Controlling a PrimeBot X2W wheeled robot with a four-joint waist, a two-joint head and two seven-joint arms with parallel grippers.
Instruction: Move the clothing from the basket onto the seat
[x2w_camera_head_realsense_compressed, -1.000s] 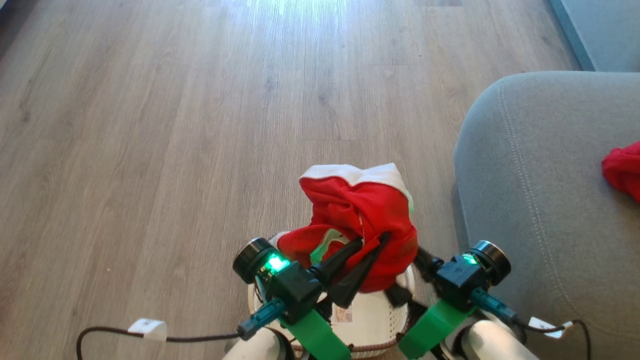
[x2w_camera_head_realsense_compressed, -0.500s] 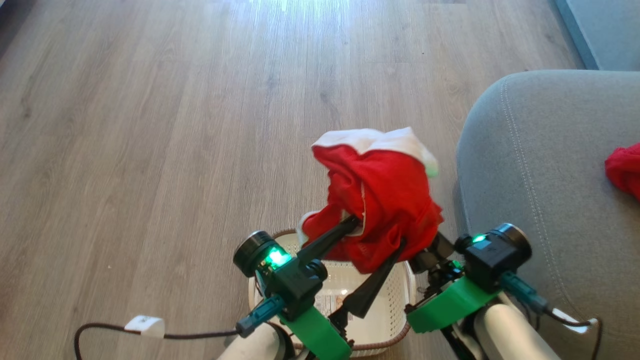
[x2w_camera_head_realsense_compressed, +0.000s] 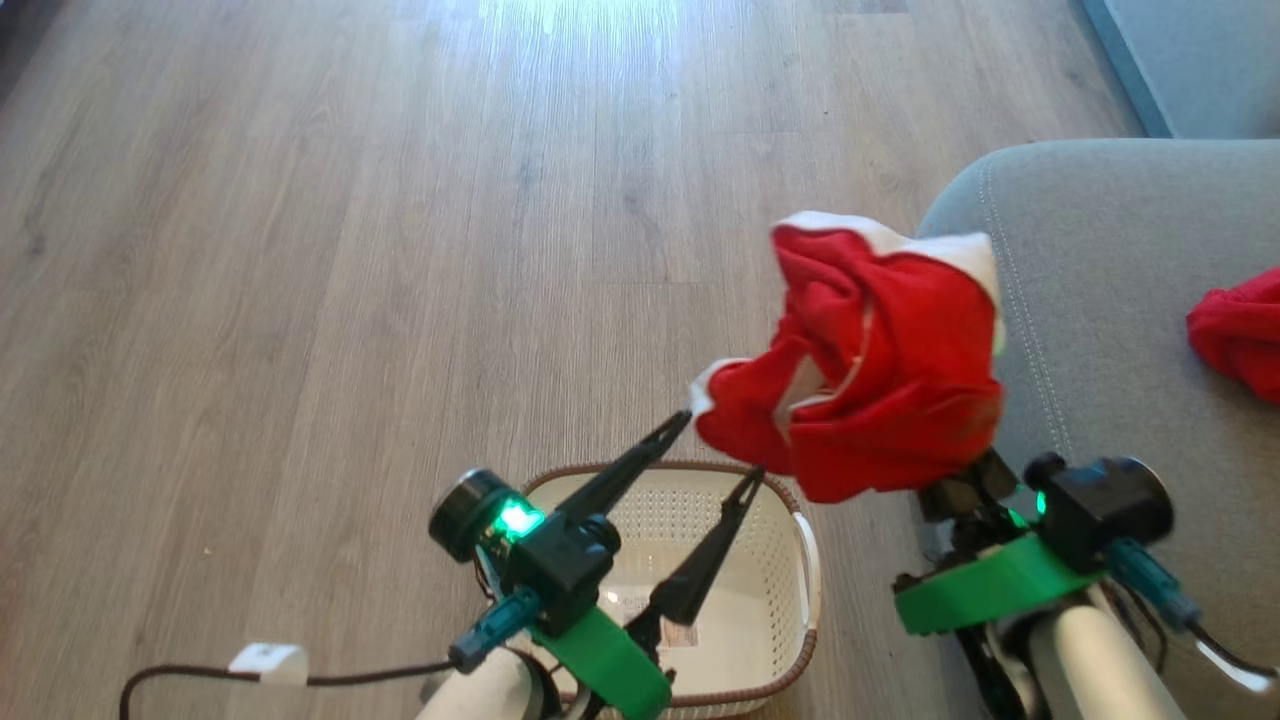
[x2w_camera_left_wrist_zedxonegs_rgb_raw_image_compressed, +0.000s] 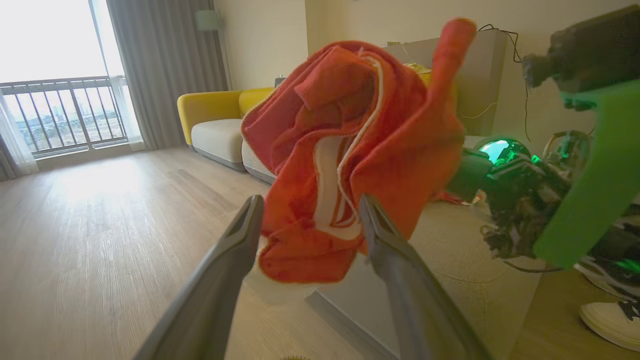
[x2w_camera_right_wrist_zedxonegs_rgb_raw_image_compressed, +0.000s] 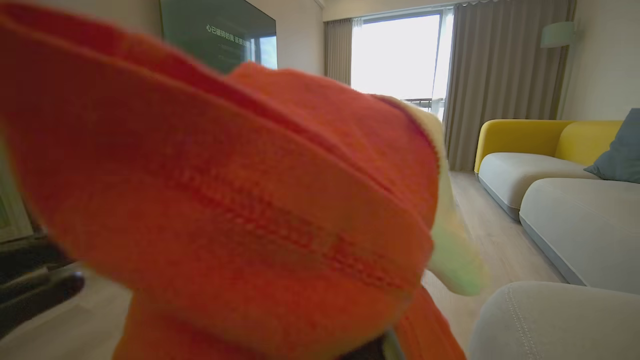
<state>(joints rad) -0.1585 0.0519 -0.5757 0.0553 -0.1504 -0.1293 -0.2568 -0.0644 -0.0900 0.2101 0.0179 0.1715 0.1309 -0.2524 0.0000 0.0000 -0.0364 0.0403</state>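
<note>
since a moment ago the red-and-white garment (x2w_camera_head_realsense_compressed: 880, 370) has swung right, off the basket and up against the seat's rounded corner, while the left gripper (x2w_camera_head_realsense_compressed: 722, 445) has let go. the grey seat (x2w_camera_head_realsense_compressed: 1120, 200) takes up the right side of the head view, next to the wood floor (x2w_camera_head_realsense_compressed: 300, 250). the cream basket (x2w_camera_head_realsense_compressed: 775, 610) stands on that floor near the seat's corner. an all-red garment (x2w_camera_head_realsense_compressed: 1235, 335) lies on the seat. the right gripper (x2w_camera_head_realsense_compressed: 955, 475) is clamped on the bunched red-and-white garment, held in the air. the left gripper's fingers stand wide apart above the basket, one tip just beside the cloth.
</note>
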